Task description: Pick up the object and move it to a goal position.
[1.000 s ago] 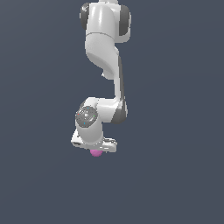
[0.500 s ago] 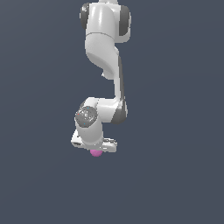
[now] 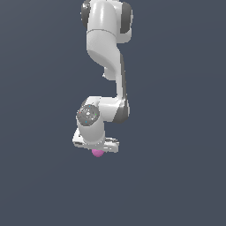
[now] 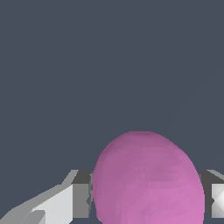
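Observation:
The object is a small pink-magenta roundish blob [image 3: 97, 152] that peeks out just below the white hand of the arm in the exterior view. In the wrist view the object [image 4: 148, 179] fills the space between the two fingers, with a finger [image 4: 65, 201] pressed at one side and the other at the frame's edge. My gripper [image 3: 98, 150] is shut on the object and holds it up against the plain dark background. The fingertips are hidden behind the hand in the exterior view.
The white Panda arm [image 3: 106, 57] hangs down from the exterior view's top. Only a flat dark grey-blue background shows around it; no goal marker is visible.

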